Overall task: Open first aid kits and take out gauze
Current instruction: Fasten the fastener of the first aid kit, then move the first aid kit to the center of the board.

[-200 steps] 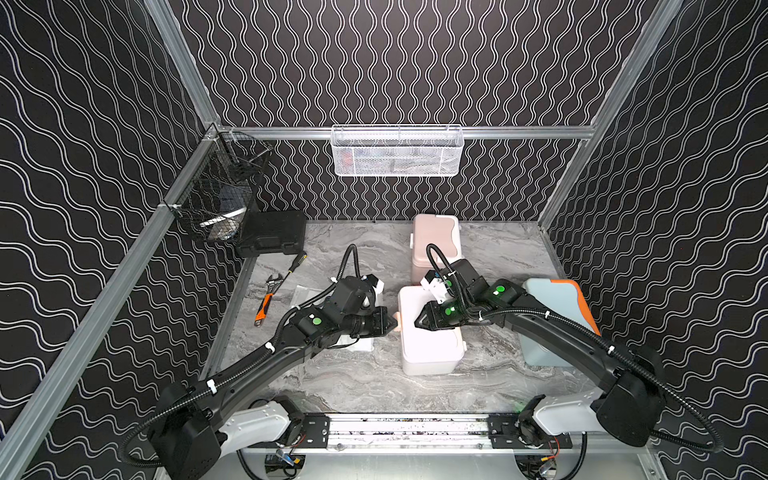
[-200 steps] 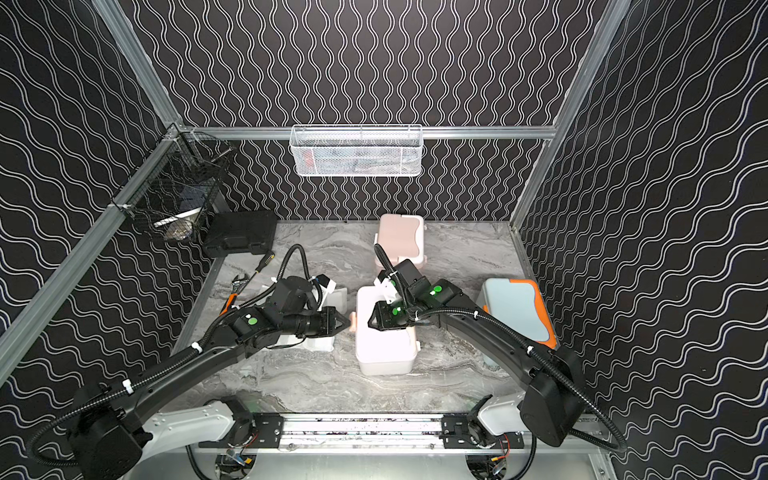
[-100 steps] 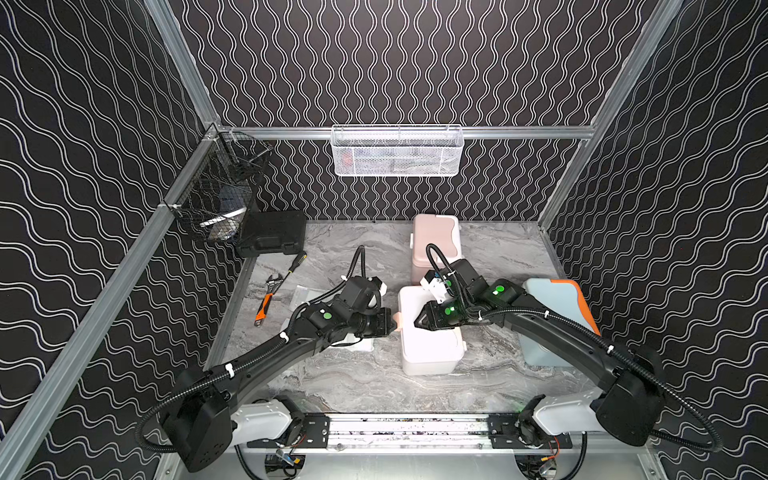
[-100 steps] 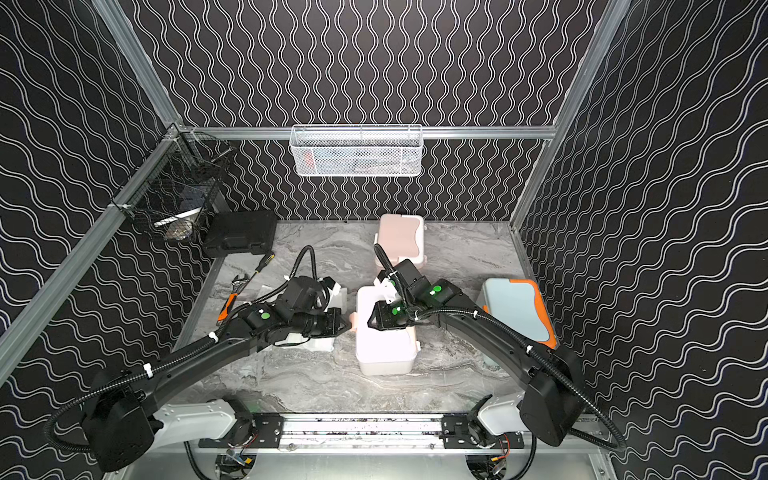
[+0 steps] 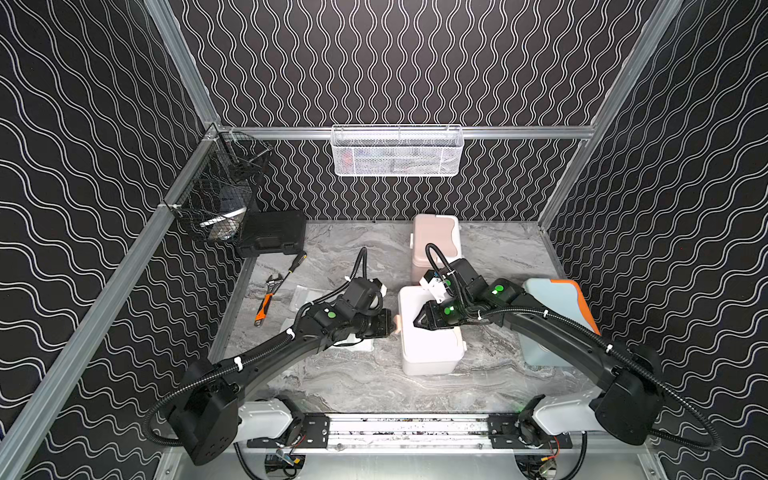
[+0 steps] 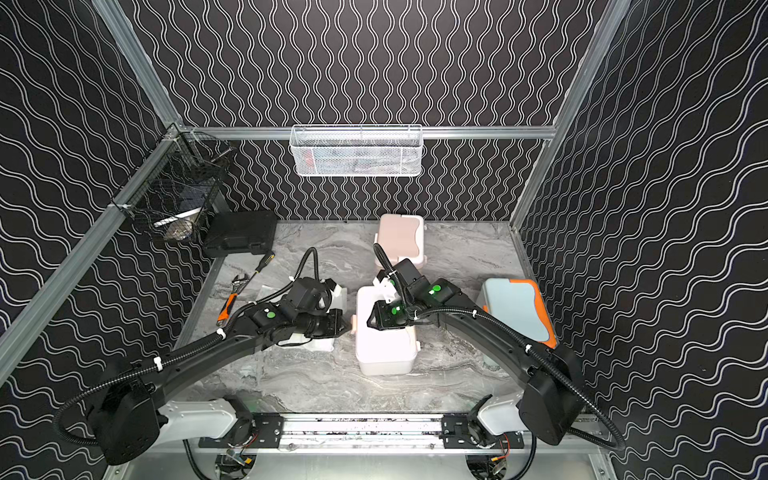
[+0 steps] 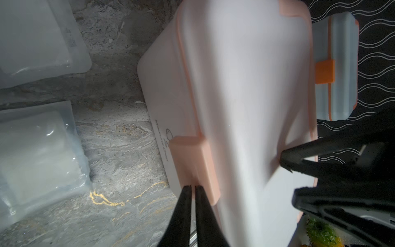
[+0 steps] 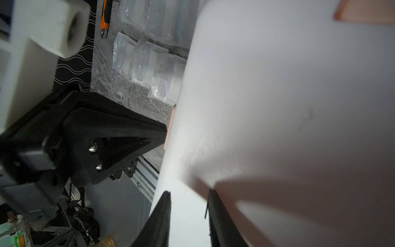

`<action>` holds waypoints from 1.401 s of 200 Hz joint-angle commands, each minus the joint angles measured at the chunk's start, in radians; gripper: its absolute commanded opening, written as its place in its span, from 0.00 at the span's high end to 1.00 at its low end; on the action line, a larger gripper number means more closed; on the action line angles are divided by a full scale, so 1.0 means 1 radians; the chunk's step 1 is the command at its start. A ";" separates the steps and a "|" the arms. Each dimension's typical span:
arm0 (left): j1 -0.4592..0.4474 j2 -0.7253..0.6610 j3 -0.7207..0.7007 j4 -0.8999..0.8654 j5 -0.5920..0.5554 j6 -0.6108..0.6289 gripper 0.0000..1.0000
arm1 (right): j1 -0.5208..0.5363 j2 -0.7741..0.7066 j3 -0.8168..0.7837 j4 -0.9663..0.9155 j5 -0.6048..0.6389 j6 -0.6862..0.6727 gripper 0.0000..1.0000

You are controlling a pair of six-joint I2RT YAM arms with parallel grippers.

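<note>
Edged closer: left jaws, near-clenched at white kit's (image 5: 428, 353) latch (image 7: 193, 162) — clear only from that wrist; right jaws parted on lid (image 8: 277, 107). Three kits, four-plus gauze (image 8: 147, 62).

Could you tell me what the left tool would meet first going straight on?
Likely the peach latch of the white first aid kit, right at the tips of the left tool.

marble table (image 5: 353, 386) | white kit (image 5: 428, 353), pink kit (image 5: 436, 232), blue kit (image 5: 548, 303), gauze packets (image 8: 147, 64), black case (image 5: 272, 232), wrench (image 5: 268, 299), screwdriver (image 5: 296, 264)
</note>
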 commanded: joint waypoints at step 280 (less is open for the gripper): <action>-0.040 0.095 0.052 0.192 0.106 -0.054 0.13 | -0.125 -0.129 -0.134 -0.043 0.078 0.056 0.33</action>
